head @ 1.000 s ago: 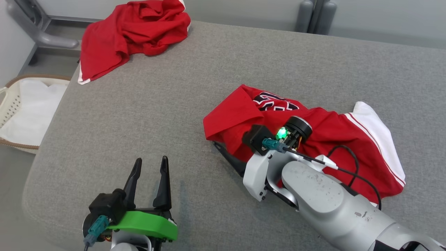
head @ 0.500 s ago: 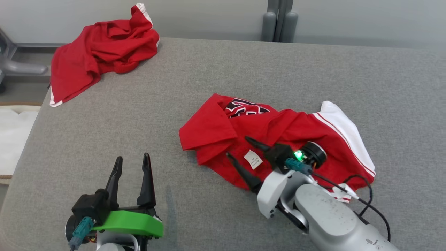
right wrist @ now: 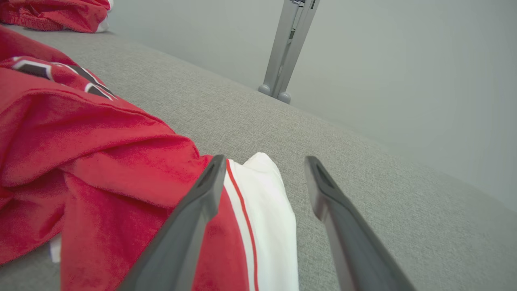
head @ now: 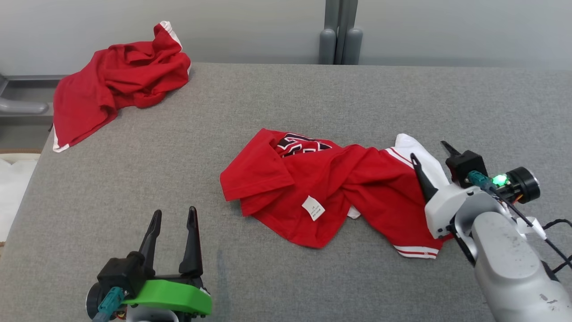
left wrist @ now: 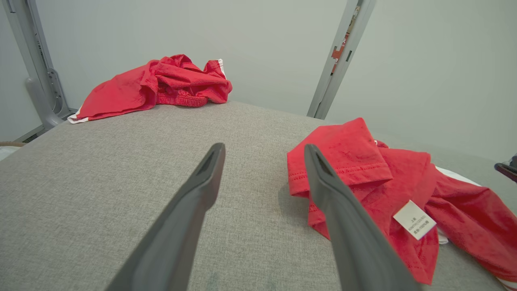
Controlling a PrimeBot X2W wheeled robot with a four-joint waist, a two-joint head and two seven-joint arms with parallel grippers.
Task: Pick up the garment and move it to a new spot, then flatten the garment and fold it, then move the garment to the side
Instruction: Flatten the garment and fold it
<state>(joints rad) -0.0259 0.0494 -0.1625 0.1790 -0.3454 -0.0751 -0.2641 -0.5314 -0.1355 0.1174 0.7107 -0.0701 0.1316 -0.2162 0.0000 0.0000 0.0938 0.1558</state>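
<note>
Two red heaps lay on the grey table (head: 313, 98) in front of me. The garment (head: 339, 188) I was meant to handle sat crumpled near the middle. A white label (head: 313, 208) showed on its near fold, and black lettering peeked out at its far side. My right fingers (head: 423, 179) stood spread wide and held nothing, poised at the garment's right end, where a white panel (head: 413, 150) edged with red stripes stuck out. From my right wrist that panel lay between the two fingers (whether the tips touched the cloth I could not tell). My left fingers (head: 192, 241) were likewise apart and empty, low at the near left over bare table and well apart from the garment. The other red garment (head: 116, 85) lay bunched at the far left corner, partly draped over the table's edge.
</note>
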